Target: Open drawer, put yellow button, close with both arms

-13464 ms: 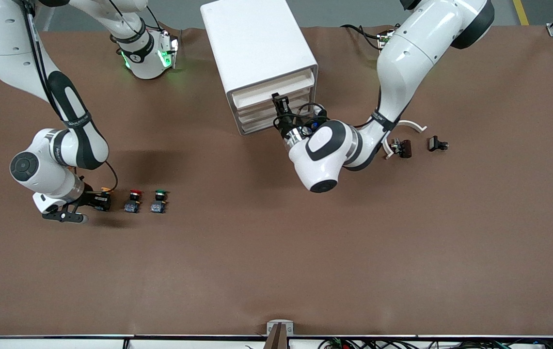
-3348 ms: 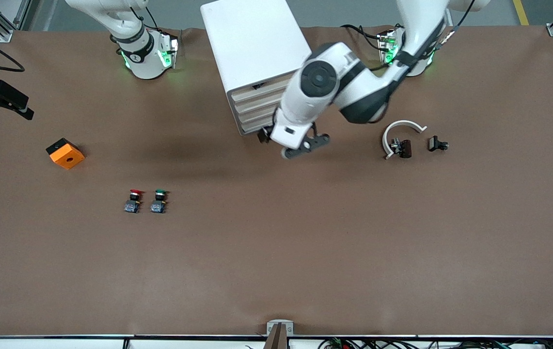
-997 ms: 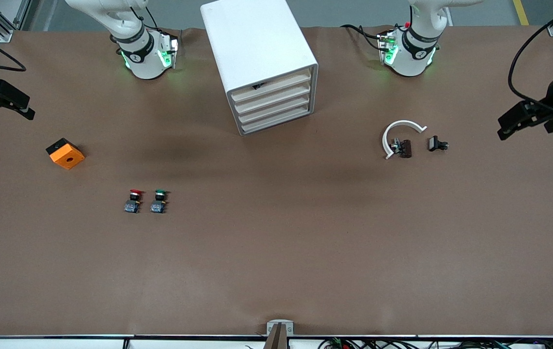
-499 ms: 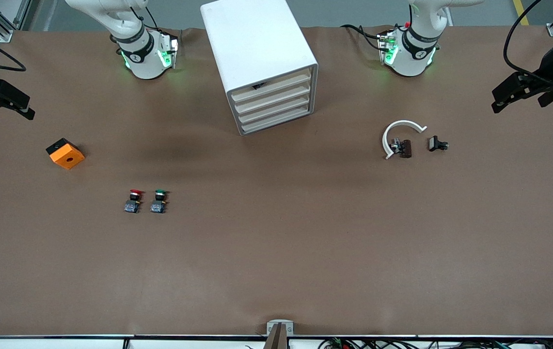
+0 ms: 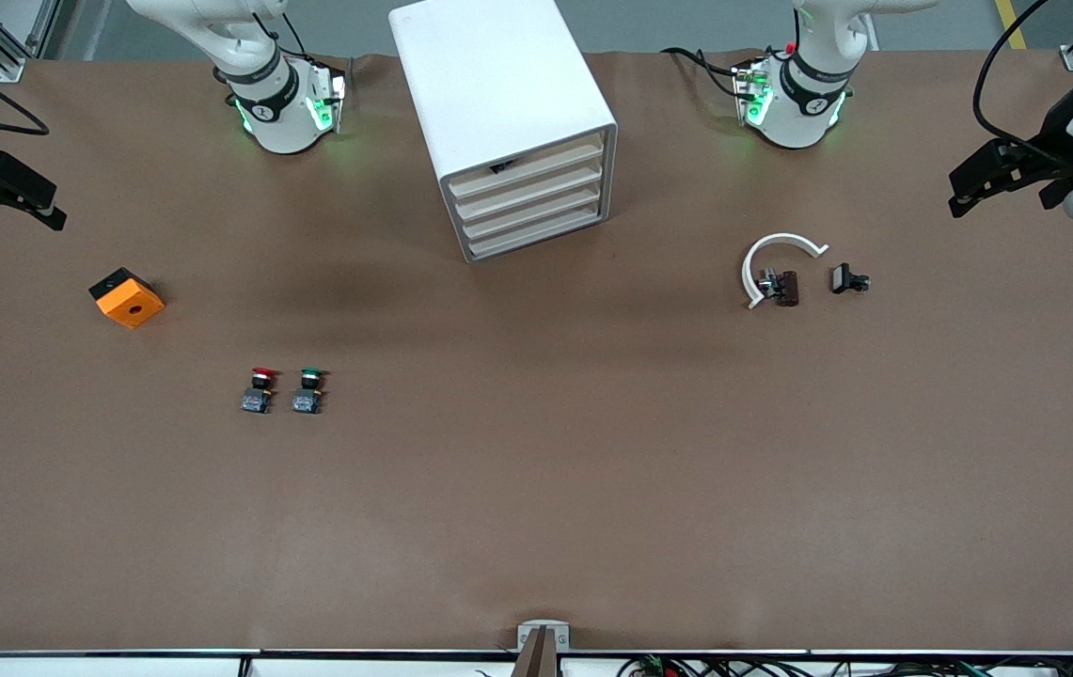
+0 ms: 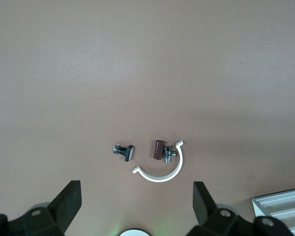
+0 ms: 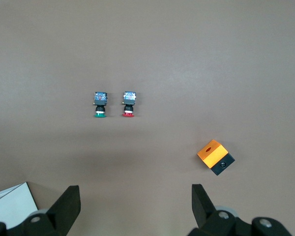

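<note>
A matte brown surface (image 5: 536, 489) carries a glossy white boxy cabinet (image 5: 498, 85) with rounded edges, standing between the two arm bases. Its four shallow drawers have flat cream fronts stacked like slats; the top drawer (image 5: 525, 167) sits nearly flush with the others, a small dark shape showing in the gap above its front. The yellow button cannot be seen anywhere on the surface or in the wrist views.

Nearer the front camera, toward the right arm's end, two small push buttons stand side by side: the red button (image 5: 259, 390) and the green button (image 5: 309, 390), each with a rounded cap on a black collar and a blue-grey block base. Farther from the camera than these, and closer to the surface's edge at that end, lies an orange cube (image 5: 127, 298) with a round hole in a side face and a black lower part.

Toward the left arm's end lie a white curved half-ring (image 5: 778, 259), a small brown cylinder with metal fittings (image 5: 781, 287) touching it, and a small black clip (image 5: 846, 278) just beside.

The left hand (image 5: 1001, 179) hangs over the surface's edge at its own end, black fingers spread wide and holding nothing. The right hand (image 5: 0, 193) waits over its end's edge, fingers likewise wide and holding nothing.
</note>
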